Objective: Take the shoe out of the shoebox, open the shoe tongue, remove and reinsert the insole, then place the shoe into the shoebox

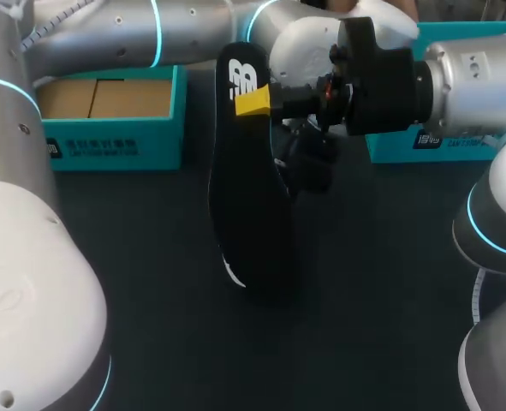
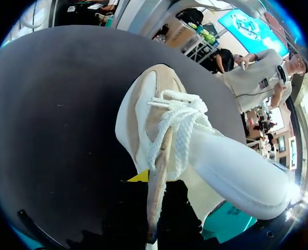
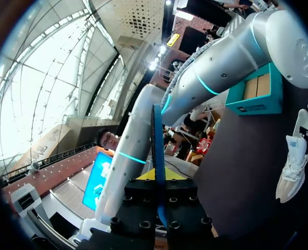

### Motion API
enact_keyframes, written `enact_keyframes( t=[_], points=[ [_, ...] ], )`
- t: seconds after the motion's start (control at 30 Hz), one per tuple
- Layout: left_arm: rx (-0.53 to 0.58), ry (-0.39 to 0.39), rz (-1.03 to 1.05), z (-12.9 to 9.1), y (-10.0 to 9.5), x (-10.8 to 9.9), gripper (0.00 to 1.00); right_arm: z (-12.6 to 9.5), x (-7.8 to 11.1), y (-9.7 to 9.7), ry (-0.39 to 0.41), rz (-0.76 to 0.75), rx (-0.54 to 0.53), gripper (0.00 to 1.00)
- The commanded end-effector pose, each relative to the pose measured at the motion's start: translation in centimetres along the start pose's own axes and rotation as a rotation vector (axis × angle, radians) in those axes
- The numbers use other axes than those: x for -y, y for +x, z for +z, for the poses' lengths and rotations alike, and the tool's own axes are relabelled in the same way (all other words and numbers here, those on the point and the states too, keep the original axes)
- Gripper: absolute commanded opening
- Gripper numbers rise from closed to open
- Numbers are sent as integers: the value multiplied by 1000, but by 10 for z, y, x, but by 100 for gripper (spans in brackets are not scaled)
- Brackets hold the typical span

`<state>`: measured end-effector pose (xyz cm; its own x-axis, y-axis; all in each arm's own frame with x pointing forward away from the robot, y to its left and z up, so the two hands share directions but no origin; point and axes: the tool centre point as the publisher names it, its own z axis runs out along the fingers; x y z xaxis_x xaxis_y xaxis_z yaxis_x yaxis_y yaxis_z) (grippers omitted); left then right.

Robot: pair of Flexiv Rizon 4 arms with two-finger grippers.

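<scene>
Right gripper [image 3: 158, 176] sits closest to its wrist camera. Its yellow tips are set narrow, clamped from both sides on the black insole [image 3: 156, 140], which shows edge-on straight ahead of the fingers. In the head view the right gripper [image 1: 251, 101] grips the insole [image 1: 248, 197] near one end. The insole is held roughly level, broad face toward the camera, its free end high over the dark table [image 1: 150, 308].

Left arm [image 1: 124, 34] enters from the left and crosses along the far side of the table.

Left gripper [image 2: 155, 183] is closed on the white and beige shoe [image 2: 159, 120]. A thin beige edge of the shoe runs down between the fingers, probably the tongue or the collar; the view is too close to say which. One yellow tip shows beside that edge. White laces sit bunched just ahead of the gripper, and the toe points away over the table [image 2: 54, 130].

From the right wrist view the shoe [image 3: 293, 161] is well apart from the insole and out of the box.

Teal shoebox [image 1: 116, 141] stands open at the far left of the table, cardboard-brown inside; it also shows in the right wrist view [image 3: 253, 101], beyond the shoe.
</scene>
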<state>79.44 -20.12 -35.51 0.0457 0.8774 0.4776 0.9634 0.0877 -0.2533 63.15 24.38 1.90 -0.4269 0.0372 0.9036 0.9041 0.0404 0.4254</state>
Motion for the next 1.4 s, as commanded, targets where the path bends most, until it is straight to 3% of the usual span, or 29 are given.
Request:
enact_keyframes(
  t=[0.03,0.2,0.33,0.6,1.13,1.17,1.2,1.23,1.33,1.4],
  points=[
    [-33,-78,10,-21,8,7,0,4,0,0,-1,1,3,0],
    [-5,-73,-28,-26,5,5,0,4,0,0,-1,1,3,0],
    [-6,-39,-55,-28,-12,2,0,4,0,0,-1,1,3,0],
    [-29,-52,-101,-21,-41,2,0,4,0,0,-1,1,3,0],
    [-54,-17,-117,1,-58,-2,0,4,0,0,-1,1,3,0],
    [-56,-13,-113,2,-59,-2,9,4,0,0,-1,1,3,0],
    [-56,-10,-113,3,-59,-2,29,4,0,0,-1,1,3,0],
    [-52,1,-102,4,-60,-2,63,4,0,0,-1,1,3,0],
    [-44,18,-91,5,-61,-2,92,4,0,0,-1,1,3,0],
    [-39,26,-91,6,-61,-2,100,4,0,0,-1,1,3,0]
  ],
)
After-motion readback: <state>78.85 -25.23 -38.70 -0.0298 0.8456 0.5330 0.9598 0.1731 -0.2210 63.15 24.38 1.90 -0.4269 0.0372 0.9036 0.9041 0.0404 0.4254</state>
